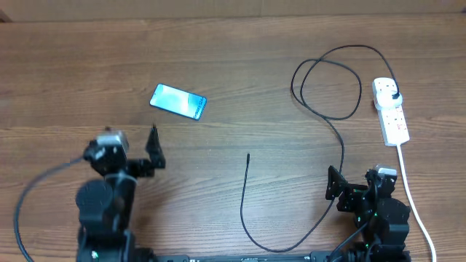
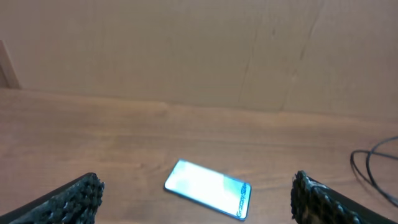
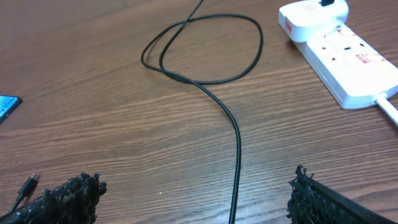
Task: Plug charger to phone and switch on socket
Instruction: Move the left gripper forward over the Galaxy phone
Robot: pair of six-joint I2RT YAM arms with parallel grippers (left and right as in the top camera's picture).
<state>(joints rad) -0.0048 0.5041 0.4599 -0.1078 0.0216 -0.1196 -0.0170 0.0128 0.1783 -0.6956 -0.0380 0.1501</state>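
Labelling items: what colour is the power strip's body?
White, with small red marks; the elongated power strip shows best in the right wrist view.

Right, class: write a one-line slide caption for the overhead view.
Phone lies apart from the free tip of the charger, plugged into the socket.

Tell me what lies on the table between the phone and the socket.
In the overhead view, only the charger, looped, lies between phone and socket; otherwise bare table.

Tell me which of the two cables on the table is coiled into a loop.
The thin black charger cable: it loops beside the white power strip. The strip's thick white cord runs off without any loop.
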